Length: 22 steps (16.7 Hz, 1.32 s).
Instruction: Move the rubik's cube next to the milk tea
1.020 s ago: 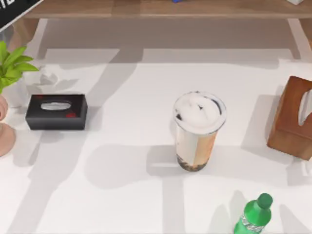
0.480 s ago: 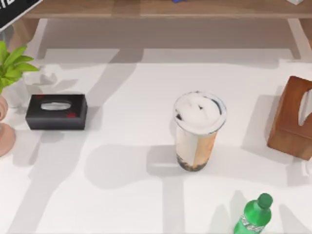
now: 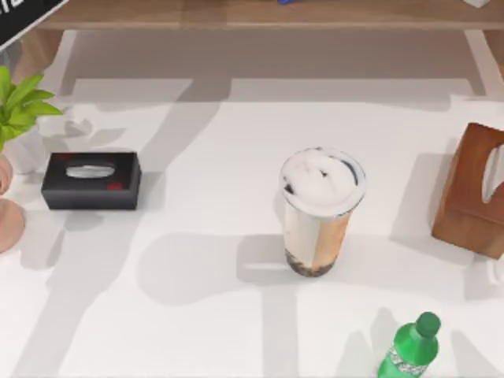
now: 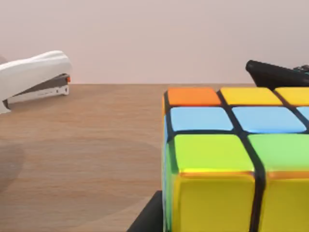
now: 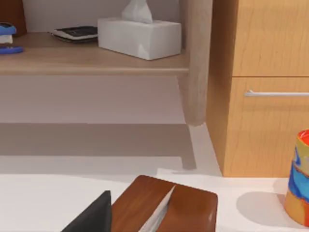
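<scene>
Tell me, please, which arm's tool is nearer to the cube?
Left. Its wrist camera sees the cube close up on a wooden surface, near a white stapler. The right wrist camera looks over a brown tissue box toward a shelf.

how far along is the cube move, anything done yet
Little looks done. The milk tea stands alone mid-table in the top view, nothing beside it. The rubik's cube sits on a wooden surface close before the left wrist camera, near a white stapler; whether it is gripped cannot be told. Left: carry it to the cup and set it down alongside.
</scene>
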Motion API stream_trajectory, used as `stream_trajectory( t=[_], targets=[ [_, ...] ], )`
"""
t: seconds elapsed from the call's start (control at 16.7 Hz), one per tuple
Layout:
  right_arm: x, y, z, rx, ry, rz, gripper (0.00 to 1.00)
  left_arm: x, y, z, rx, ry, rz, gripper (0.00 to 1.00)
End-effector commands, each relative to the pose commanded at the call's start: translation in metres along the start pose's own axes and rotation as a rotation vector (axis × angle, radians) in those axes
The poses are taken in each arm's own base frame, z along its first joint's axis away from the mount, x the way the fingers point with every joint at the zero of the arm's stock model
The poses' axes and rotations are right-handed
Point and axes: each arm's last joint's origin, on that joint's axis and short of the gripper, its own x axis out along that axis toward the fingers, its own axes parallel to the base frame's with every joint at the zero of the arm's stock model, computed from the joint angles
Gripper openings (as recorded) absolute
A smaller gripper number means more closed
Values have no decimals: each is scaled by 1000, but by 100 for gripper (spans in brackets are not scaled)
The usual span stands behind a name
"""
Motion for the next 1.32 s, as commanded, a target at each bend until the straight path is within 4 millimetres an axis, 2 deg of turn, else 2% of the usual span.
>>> stream_trajectory(
  t=[0.42, 1.2, 1.32],
  targets=[
    [0, 0, 0, 0, 0, 0, 100, 0, 0, 0, 0, 0, 0, 0],
    [0, 0, 0, 0, 0, 0, 100, -2, -1, 12, 3, -2, -3, 0],
    [0, 0, 0, 0, 0, 0, 100, -12, 1, 28, 4, -18, -29, 0]
  ],
)
